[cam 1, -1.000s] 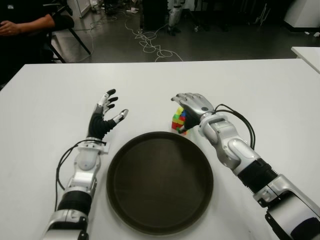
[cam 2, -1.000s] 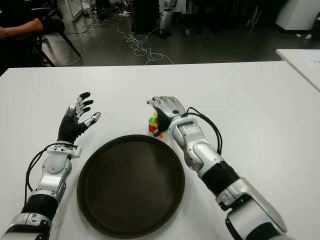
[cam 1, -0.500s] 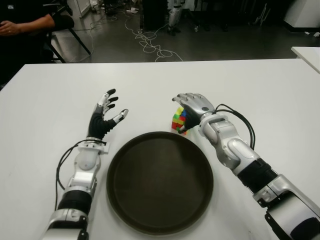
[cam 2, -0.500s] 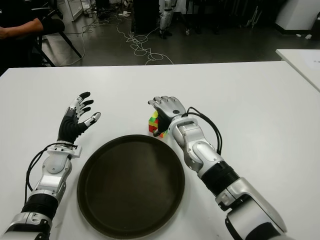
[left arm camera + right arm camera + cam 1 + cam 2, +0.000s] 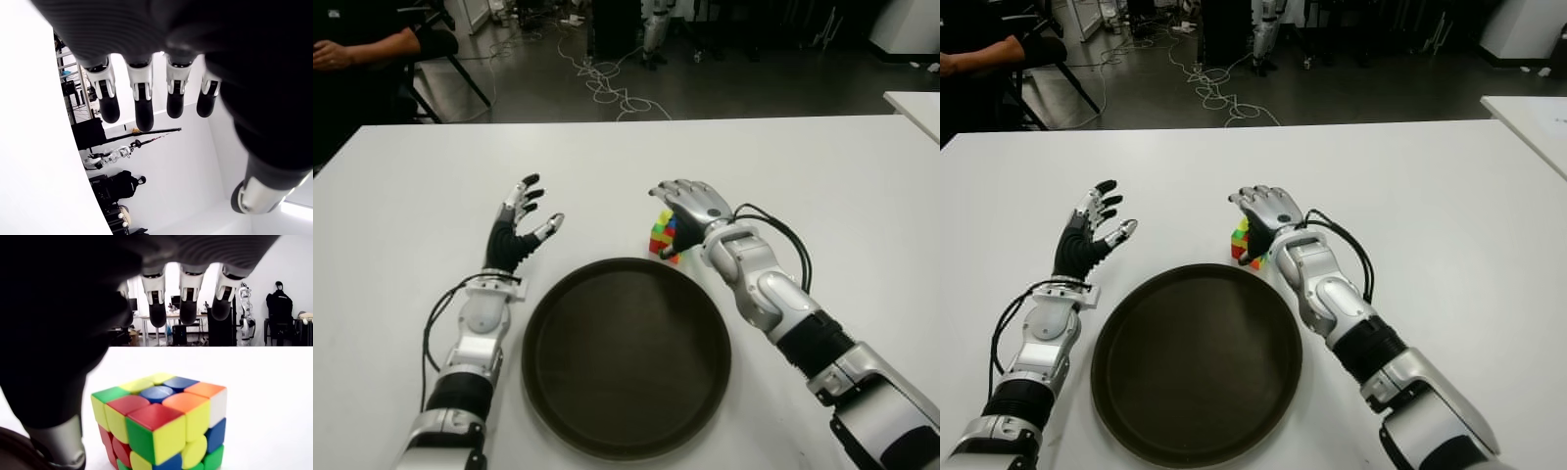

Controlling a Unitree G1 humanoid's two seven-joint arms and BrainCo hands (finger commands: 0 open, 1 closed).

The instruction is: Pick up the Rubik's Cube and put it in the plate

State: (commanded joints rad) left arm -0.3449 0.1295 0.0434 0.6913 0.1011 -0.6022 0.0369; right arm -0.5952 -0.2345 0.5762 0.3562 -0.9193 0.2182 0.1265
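Right wrist view shows the right hand (image 5: 73, 333) released above the Rubik's Cube (image 5: 161, 423); left hand (image 5: 519, 230) spread, empty.

surface: white tabletop (image 5: 822, 176) | on it: dark round plate (image 5: 626, 354) near the front edge | Rubik's Cube (image 5: 663, 238) just behind the plate's far rim, apart from it

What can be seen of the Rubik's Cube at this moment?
The multicoloured plastic Rubik's Cube is scrambled, its rounded tiles showing red, orange, blue, green, yellow and white. It sits flat on the white table just beyond the far rim of the round dark brown plate, not in it. The right robot hand hovers over it with fingers spread above the cube and none visibly touching. It is not yet grasped.
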